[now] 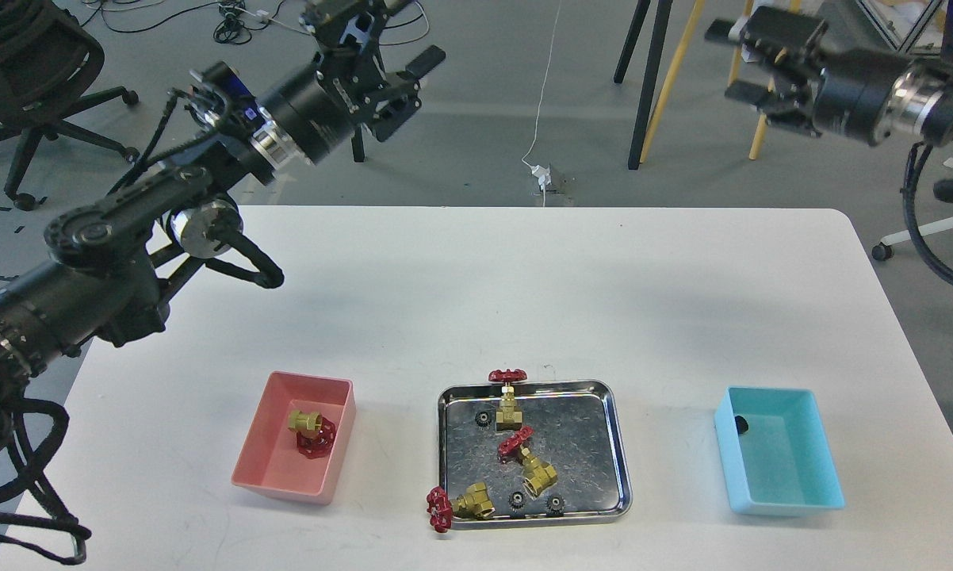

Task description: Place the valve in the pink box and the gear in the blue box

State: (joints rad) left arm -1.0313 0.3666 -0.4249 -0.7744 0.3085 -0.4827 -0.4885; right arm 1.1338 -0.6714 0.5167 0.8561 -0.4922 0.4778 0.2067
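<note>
The pink box (266,468) sits front left and holds one brass valve with a red handwheel (311,431). The blue box (794,492) sits front right with one black gear (741,425) in its far-left corner. Three more valves are at the steel tray (615,444): one on its far rim (507,392), one in its middle (527,458), one across its front-left rim (459,504). Three black gears (516,499) lie in the tray. My left gripper (401,36) is open and empty, high at the far left. My right gripper (732,63) is open and empty, high at the far right.
The white table (524,285) carries only the two boxes and the tray. Behind it stand an office chair (24,87), black and yellow stand legs (647,87) and floor cables.
</note>
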